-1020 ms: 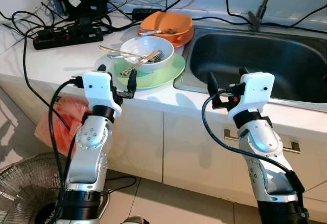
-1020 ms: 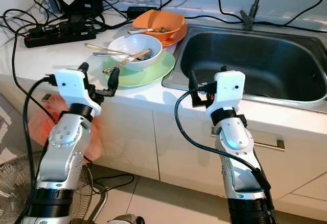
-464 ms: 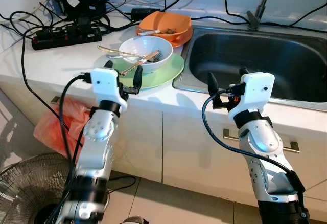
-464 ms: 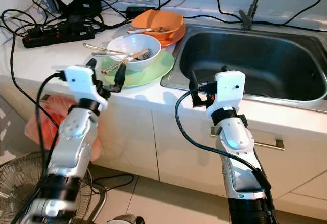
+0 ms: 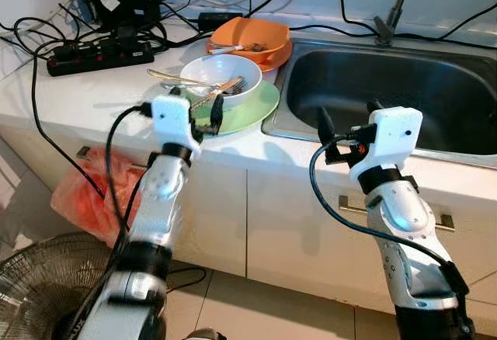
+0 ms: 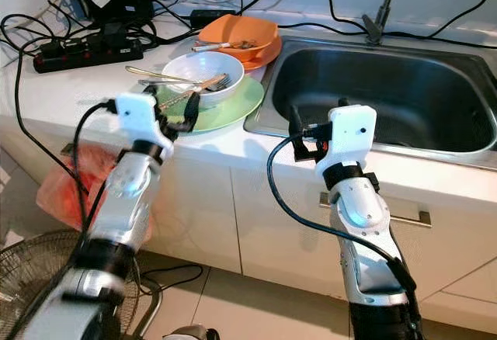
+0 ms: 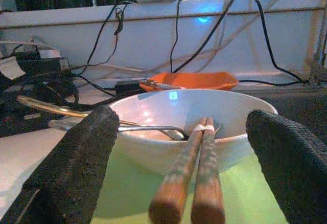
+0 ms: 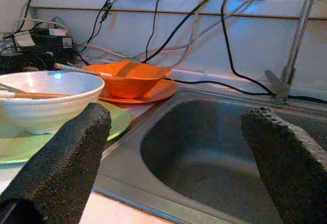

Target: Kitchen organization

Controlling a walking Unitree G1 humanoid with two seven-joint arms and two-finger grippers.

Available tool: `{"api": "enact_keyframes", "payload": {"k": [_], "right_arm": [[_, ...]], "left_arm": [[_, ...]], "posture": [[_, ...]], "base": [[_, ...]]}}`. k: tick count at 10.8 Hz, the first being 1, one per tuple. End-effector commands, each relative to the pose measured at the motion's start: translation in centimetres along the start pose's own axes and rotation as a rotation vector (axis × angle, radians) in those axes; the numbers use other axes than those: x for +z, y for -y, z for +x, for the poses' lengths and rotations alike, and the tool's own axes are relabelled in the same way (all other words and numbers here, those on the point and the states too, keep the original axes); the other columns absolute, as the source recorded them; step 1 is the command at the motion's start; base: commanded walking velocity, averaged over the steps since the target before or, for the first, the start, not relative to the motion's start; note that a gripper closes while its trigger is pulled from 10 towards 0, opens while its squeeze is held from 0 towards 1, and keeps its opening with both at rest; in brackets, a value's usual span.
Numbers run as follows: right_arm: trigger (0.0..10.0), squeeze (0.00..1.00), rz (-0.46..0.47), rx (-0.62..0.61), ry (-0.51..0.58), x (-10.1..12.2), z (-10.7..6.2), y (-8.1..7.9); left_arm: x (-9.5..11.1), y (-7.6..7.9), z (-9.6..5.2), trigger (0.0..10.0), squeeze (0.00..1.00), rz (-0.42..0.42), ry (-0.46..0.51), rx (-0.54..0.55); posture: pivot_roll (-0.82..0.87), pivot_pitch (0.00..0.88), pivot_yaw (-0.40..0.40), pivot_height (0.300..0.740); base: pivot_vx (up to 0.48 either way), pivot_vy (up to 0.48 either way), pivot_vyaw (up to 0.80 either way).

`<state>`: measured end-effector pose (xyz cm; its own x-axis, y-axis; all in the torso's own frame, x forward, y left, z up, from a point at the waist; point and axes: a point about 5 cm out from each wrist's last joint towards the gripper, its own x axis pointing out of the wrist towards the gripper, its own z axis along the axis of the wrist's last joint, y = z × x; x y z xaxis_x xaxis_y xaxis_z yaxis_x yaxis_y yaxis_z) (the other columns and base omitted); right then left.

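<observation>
Left gripper [image 5: 197, 112] spread wide at the plate [image 5: 260, 105] edge, right gripper [image 5: 345, 130] open beside the sink [image 5: 435, 91], probably closing on the wooden chopsticks overhanging the bowl's rim.

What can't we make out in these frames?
- Sink right end: cut by the eye views' edge.
- Faucet spout: cut off at the top edge.
- Orange bowl contents: too small to identify.
- Green plate front rim: hidden behind the left gripper.
- Fan: cut by the corner.
</observation>
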<state>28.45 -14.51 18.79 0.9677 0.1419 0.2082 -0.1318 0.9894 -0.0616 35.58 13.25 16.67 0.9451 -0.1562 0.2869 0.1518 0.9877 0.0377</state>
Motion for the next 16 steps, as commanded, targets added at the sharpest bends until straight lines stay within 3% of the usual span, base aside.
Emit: {"api": "enact_keyframes", "payload": {"k": [1,2,3,4,6,7,8,16], "right_arm": [[10.0,0.00,-0.019,-0.013,-0.001,0.3,-0.3,0.4],[10.0,0.00,-0.024,-0.019,-0.005,0.3,-0.5,0.6],[10.0,0.00,-0.028,-0.024,-0.007,0.4,-0.7,0.7],[10.0,0.00,-0.029,-0.025,-0.007,0.5,-0.7,0.7],[10.0,0.00,-0.032,-0.026,-0.011,0.6,-0.8,0.8],[10.0,0.00,-0.032,-0.026,-0.014,0.5,-0.8,0.8],[10.0,0.00,-0.029,-0.025,-0.015,0.5,-0.8,0.7],[10.0,0.00,-0.001,0.041,-0.052,-0.2,-0.8,-0.3]], "left_arm": [[0.3,-0.1,0.5,10.0,0.00,0.004,0.021,0.009],[0.4,-0.1,0.8,10.0,0.00,0.000,0.029,0.007],[0.5,-0.1,1.1,4.6,0.00,-0.007,0.042,0.011],[0.5,-0.1,1.2,0.0,0.00,-0.013,0.049,0.010],[0.3,0.0,1.4,0.0,0.00,-0.009,0.057,0.011],[0.2,0.1,1.3,1.2,0.00,-0.005,0.058,0.009],[0.1,0.1,1.2,0.0,0.00,-0.007,0.061,0.007],[1.3,0.1,1.6,0.0,0.00,-0.013,0.120,0.011]], "posture": [[-0.02,0.039,0.034,0.740],[-0.02,0.041,0.035,0.740],[-0.03,0.046,0.034,0.740],[-0.03,0.047,0.034,0.740],[-0.03,0.049,0.034,0.740],[-0.03,0.049,0.035,0.740],[-0.03,0.049,0.037,0.740],[-0.01,0.045,0.036,0.740]], "base": [[0.000,0.000,0.00],[0.000,0.000,0.00],[0.000,0.000,0.00],[0.000,0.000,0.00],[0.000,0.000,0.00],[0.000,0.000,0.00],[0.000,0.000,0.00],[0.000,0.000,0.00]]}}
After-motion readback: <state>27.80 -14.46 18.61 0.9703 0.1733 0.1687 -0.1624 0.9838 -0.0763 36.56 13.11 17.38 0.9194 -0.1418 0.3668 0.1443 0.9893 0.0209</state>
